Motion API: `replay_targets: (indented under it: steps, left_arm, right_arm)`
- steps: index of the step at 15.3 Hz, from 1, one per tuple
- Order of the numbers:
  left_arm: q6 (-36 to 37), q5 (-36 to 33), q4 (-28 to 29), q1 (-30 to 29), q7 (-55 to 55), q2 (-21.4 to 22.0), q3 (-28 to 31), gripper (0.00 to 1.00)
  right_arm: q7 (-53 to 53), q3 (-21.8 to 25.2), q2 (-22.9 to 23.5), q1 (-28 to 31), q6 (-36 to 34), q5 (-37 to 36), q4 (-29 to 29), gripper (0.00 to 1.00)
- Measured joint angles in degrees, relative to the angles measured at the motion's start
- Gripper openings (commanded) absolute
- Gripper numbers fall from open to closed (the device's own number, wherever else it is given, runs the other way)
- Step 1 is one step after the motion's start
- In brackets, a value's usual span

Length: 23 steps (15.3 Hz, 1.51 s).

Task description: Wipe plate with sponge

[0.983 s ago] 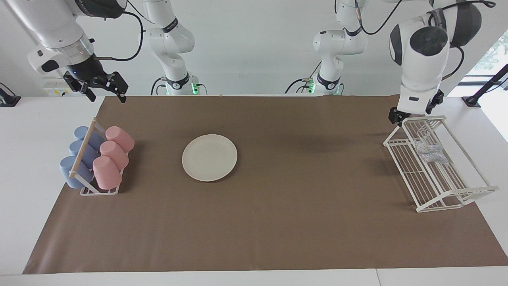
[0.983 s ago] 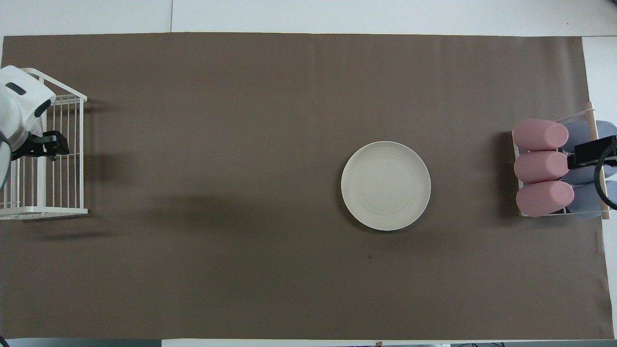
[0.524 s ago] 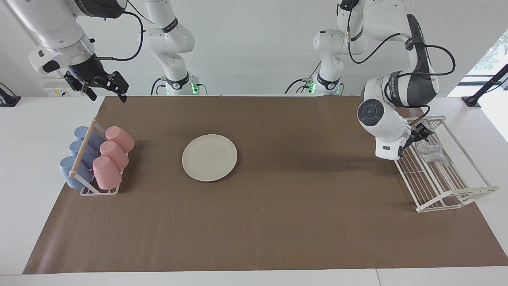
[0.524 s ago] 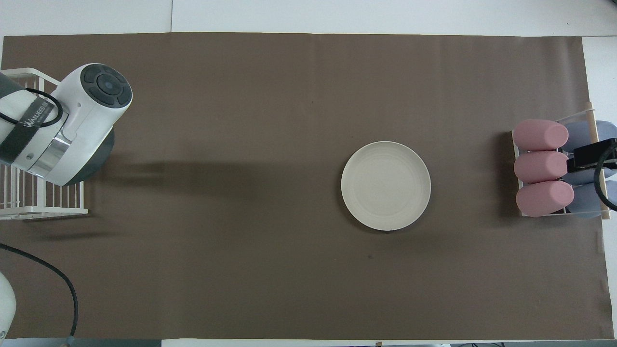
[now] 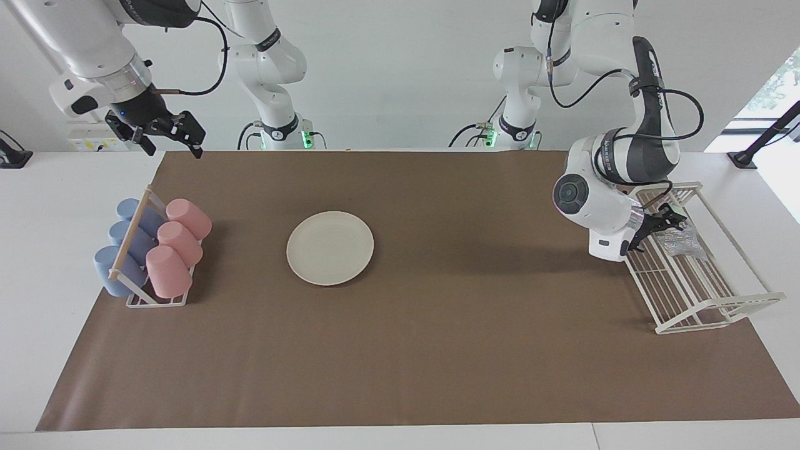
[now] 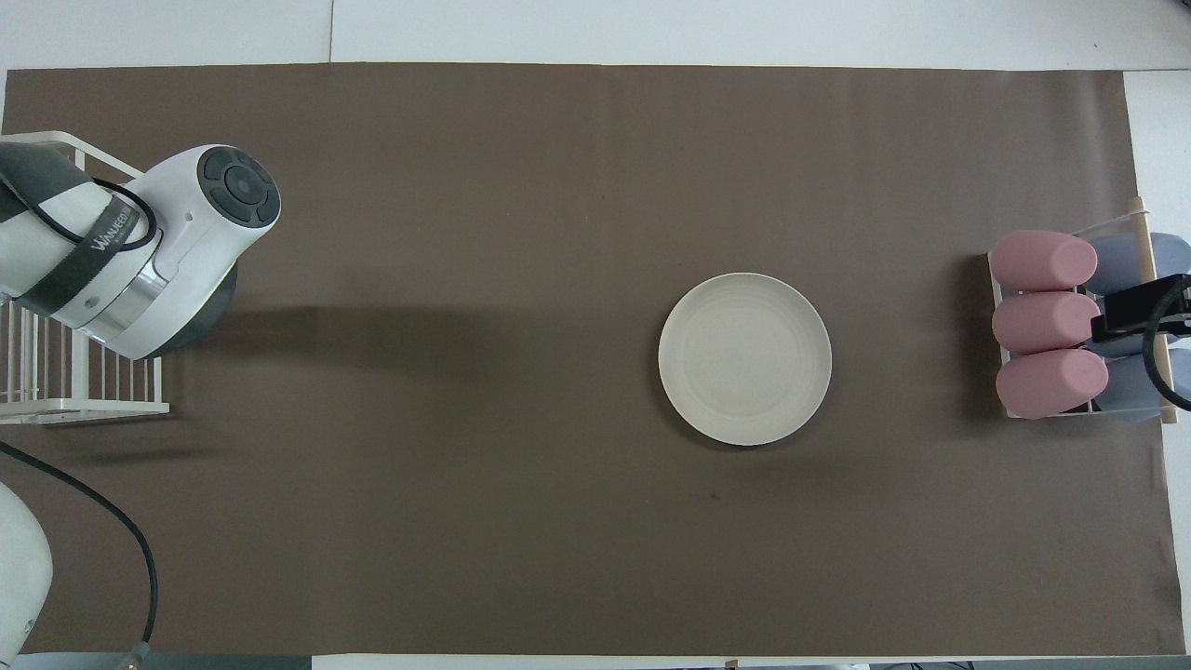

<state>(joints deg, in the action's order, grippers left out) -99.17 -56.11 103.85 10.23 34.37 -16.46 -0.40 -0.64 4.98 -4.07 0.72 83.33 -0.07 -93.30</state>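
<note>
A white table (image 5: pixel 37 262) carries a large brown mat (image 5: pixel 437 350) over most of its top. A plain white wall (image 5: pixel 400 75) rises at one side, and daylight enters through a window (image 5: pixel 775 81).

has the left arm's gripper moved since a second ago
Yes. In the facing view the left gripper has swung from the white wire rack's corner nearest the robots to reach in over it, beside the silvery crinkled sponge.

Cream plate (image 5: pixel 330 248); silvery, seemingly glittery sponge (image 5: pixel 681 240); brown mat (image 5: pixel 437 350).
</note>
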Motion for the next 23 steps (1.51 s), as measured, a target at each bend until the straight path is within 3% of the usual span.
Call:
replay_targets:
  steps: [5, 8, 11, 15, 18, 23]
  left_arm:
    - [-0.1, -0.1, 0.0, -0.1, 0.0, 0.0, 0.1, 0.0]
    - [-0.1, -0.2, 0.0, -0.2, 0.0, 0.0, 0.3, 0.0]
    - [-0.1, -0.3, 0.0, -0.2, 0.0, 0.0, 0.3, 0.0]
    - [-0.2, -0.4, -0.2, -0.2, -0.1, 0.0, 0.3, 0.0]
    - [0.3, 0.0, -3.2, -0.2, -5.8, 0.8, 0.3, 0.0]
    - [6.9, 15.7, -12.7, -0.2, -15.2, 4.2, 0.3, 0.0]
  right_arm:
    - [-0.3, 1.2, -0.1, 0.6, -2.4, 0.0, 0.0, 1.0]
    - [-8.5, 1.1, -0.1, 0.5, -2.4, 0.0, 0.0, 1.0]
    - [-27.1, -0.7, -0.1, -1.2, -2.5, 0.0, 0.0, 1.0]
    - [-57.1, -3.0, -0.4, -9.7, -2.2, 3.1, 0.0, 1.0]
    - [-73.6, -3.5, -0.7, -15.4, 0.4, 4.1, 0.1, 1.0]
    - [-89.8, -3.8, -0.7, -20.8, 3.3, 5.3, 0.1, 1.0]
